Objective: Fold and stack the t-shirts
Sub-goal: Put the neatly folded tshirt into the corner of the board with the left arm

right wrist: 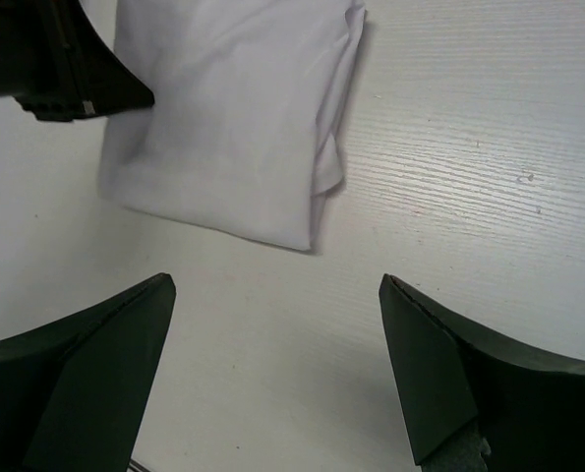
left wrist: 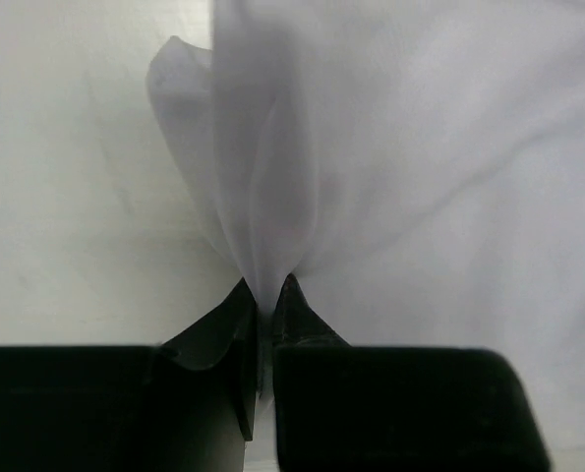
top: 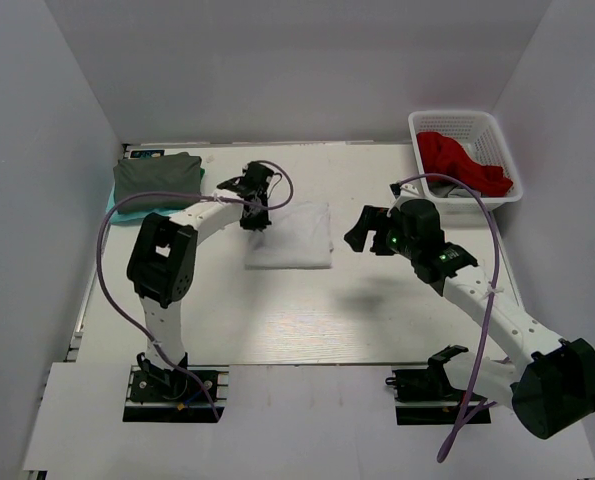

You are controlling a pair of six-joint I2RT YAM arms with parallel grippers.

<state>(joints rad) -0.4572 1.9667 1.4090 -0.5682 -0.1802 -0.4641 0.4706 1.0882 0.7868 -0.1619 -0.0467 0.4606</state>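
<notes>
A folded white t-shirt (top: 292, 236) lies on the table's middle; it also shows in the right wrist view (right wrist: 233, 118). My left gripper (top: 256, 218) is shut on its left edge, and the left wrist view shows the white cloth (left wrist: 272, 197) pinched between the jaws and pulled up into a peak. My right gripper (top: 362, 232) is open and empty, hovering just right of the white shirt; the right wrist view shows bare table between its fingers (right wrist: 105, 344). A folded dark grey t-shirt (top: 158, 178) lies on a teal one (top: 125, 203) at the back left.
A white basket (top: 467, 153) at the back right holds red cloth (top: 462, 160) and a bit of grey cloth. White walls close the table on the left, back and right. Cables loop over both arms.
</notes>
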